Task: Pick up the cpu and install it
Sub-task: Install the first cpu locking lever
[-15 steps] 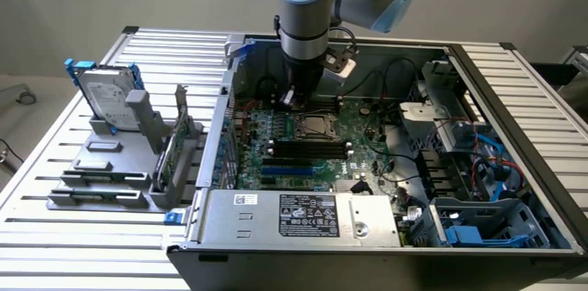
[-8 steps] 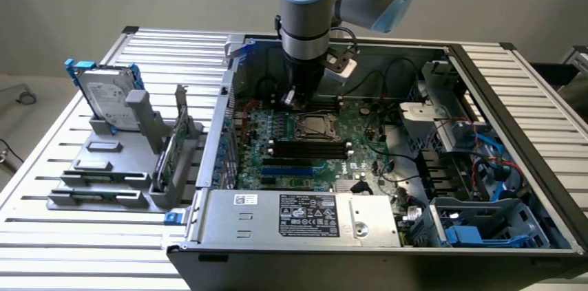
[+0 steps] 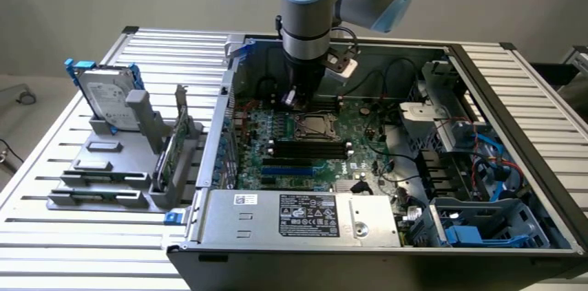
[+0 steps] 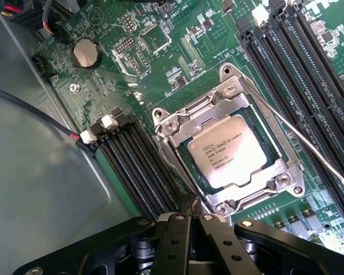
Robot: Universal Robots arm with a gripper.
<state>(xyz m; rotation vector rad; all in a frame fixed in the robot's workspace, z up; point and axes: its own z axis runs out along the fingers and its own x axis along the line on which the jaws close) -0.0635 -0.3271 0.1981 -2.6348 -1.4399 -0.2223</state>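
The cpu (image 4: 230,152), a flat silver-grey square with printed text, lies inside the metal-framed socket (image 4: 178,125) on the green motherboard (image 4: 160,69). In the exterior view the socket with the cpu (image 3: 312,124) sits mid-board inside the open computer case. My gripper (image 4: 189,220) is shut, its black fingers (image 4: 175,238) pressed together with nothing visible between them. The fingertips hover at the socket frame's edge, just beside the cpu. From outside, the gripper (image 3: 292,98) hangs a little above the board, just behind the socket. A thin metal lever rod (image 4: 309,150) runs along one side of the socket.
Black memory slots (image 4: 135,166) flank the socket. The case walls (image 3: 225,98) enclose the board, with a power supply (image 3: 303,215) at the front and cables and drive bays (image 3: 478,167) on the exterior view's right. A hard drive with blue rails (image 3: 106,91) stands on grey fixtures (image 3: 101,174) outside the case.
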